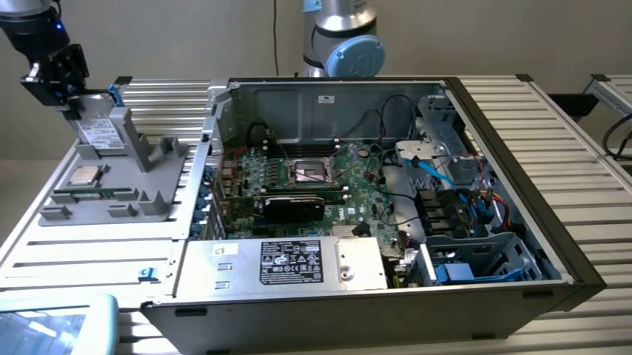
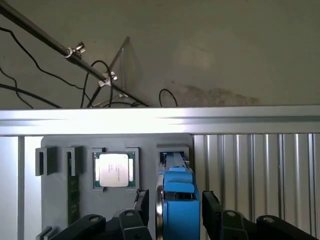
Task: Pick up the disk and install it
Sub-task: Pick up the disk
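Closest to my wrist camera, my pincer (image 2: 176, 207) stands apart, one black finger (image 2: 142, 202) on each side of the disk (image 2: 177, 200) with a thin gap showing on both flanks, so I judge nothing is clamped yet. Its blue carrier edge faces me, and it stands on edge in a slot of the grey holder (image 2: 55, 195) on the bench (image 1: 89, 251), at the exterior view's left, outside the computer case (image 1: 513, 148).

What could go wrong: if my fingers meet the carrier unevenly, one would push first and lean the disk against its slot wall, and a tilted pull could then wedge it there. The blue plastic looks smooth, so a shallow hold could let it slip. The CPU chip (image 2: 114, 170) sits in the neighbouring pocket, just beside one finger, with a green memory stick (image 2: 73, 195) beyond it. A sideways drift could knock either.

Edges and room: the slot walls hug the disk closely, so I judge the only free way out is straight up, where the air is open. The case's raised side wall (image 1: 209, 140) stands between the holder and the interior. Inside, cables (image 1: 434, 170) hang near the drive cage (image 1: 484, 255), leaving tight room there.
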Tool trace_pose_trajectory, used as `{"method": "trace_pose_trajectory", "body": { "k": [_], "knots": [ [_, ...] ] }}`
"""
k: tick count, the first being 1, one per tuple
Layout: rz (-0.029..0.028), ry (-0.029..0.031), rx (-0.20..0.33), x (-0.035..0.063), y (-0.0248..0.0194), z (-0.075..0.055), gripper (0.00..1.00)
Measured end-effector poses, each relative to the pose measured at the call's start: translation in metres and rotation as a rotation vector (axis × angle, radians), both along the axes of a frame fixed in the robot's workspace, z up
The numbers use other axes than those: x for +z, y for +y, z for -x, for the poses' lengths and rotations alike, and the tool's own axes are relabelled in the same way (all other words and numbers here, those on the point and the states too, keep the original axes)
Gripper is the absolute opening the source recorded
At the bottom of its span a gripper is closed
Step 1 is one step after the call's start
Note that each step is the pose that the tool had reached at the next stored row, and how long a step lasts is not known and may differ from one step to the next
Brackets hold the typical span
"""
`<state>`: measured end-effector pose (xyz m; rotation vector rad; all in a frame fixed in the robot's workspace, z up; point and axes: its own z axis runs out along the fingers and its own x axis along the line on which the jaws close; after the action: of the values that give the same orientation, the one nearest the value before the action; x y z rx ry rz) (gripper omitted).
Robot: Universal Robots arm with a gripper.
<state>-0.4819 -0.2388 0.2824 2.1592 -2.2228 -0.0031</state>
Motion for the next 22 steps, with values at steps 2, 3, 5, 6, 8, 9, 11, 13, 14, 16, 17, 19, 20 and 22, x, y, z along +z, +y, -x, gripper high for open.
{"method": "trace_pose_trajectory", "body": {
  "k": [2,3,5,6,8,9,11,13,14,16,17,19,20,22],
  "knots": [
    [0.0001,0.0002,0.002,-0.0005,0.0001,0.0000,0.55],
    [0.0001,0.0002,0.002,-0.0007,0.0001,0.0000,0.55],
    [0.0000,0.0000,0.003,-0.0012,0.0002,0.0000,0.55],
    [0.0000,0.0000,0.004,-0.0014,0.0002,0.0000,0.55],
    [-0.0001,0.0001,0.006,-0.0017,0.0002,0.0000,0.55],
    [-0.0002,0.0001,0.008,-0.0018,0.0002,0.0001,0.55],
    [-0.0004,0.0002,0.017,-0.0019,0.0003,0.0001,0.55],
    [-0.0005,0.0001,0.028,-0.0020,0.0003,0.0001,0.55],
    [-0.0007,0.0000,0.030,-0.0020,0.0002,0.0001,0.55],
    [-0.0007,0.0000,0.030,-0.0021,0.0003,0.0001,0.55],
    [-0.0008,0.0000,0.030,-0.0022,0.0003,0.0001,0.55],
    [-0.0008,-0.0017,0.030,-0.0028,0.0003,0.0004,0.55],
    [-0.0007,-0.0040,0.030,-0.0030,0.0005,0.0007,0.55],
    [-0.0006,-0.0133,0.030,-0.0033,0.0010,0.0016,0.53]
  ]
}}
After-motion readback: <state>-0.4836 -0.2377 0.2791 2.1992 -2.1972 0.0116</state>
